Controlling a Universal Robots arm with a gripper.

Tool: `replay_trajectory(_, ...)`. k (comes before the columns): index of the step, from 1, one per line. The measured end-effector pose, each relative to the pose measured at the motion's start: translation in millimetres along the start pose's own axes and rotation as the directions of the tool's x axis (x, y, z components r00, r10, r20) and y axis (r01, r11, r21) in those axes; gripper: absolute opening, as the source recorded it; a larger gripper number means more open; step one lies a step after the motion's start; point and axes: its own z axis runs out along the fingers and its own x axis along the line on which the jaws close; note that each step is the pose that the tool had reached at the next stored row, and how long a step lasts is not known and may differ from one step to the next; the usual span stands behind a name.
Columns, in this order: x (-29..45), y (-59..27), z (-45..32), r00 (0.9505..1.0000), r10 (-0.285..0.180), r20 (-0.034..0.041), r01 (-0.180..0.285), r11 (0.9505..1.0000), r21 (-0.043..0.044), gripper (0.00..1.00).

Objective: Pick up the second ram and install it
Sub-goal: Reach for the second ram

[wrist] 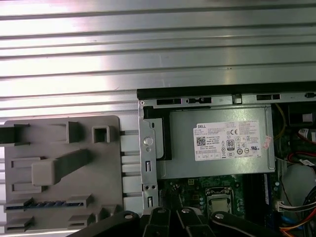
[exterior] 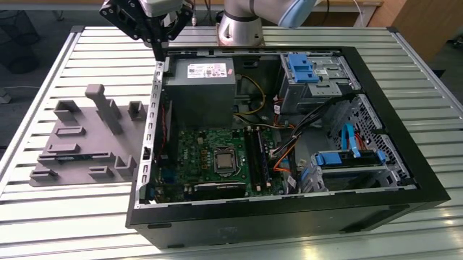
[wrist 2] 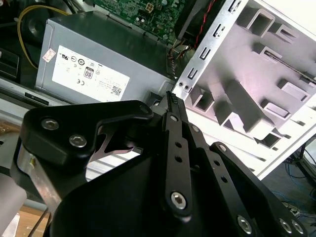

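The second ram (exterior: 75, 157) is a thin dark green stick standing on edge in a slot of the grey fixture (exterior: 83, 122), at the exterior view's left of the open computer case (exterior: 405, 162). The first wrist view shows the ram (wrist: 43, 204) in the fixture (wrist: 59, 143), near that plate's edge. My gripper (exterior: 158, 54) hangs above the case's far left corner, well away from the ram. Its fingers (wrist 2: 172, 98) are shut together with nothing between them. The black linkages of the gripper (wrist: 170, 216) sit over the case wall. Long black memory slots (exterior: 257, 157) lie on the motherboard (exterior: 206, 154).
A grey power supply (exterior: 199, 89) fills the case's far left corner, directly below the gripper. Drive cages with blue clips (exterior: 304, 67) and coloured cables (exterior: 285, 154) occupy the case's right side. Tall grey fixture blocks (exterior: 105, 108) stand up between the gripper and the ram. The slatted metal table (exterior: 72, 216) surrounds everything.
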Motion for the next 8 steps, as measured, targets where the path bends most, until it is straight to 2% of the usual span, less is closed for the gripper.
replay_trajectory(8, 8.4, -0.6, -0.2, 1.0, 0.0, 0.0, 0.0, 1.0, 0.0001, 0.11)
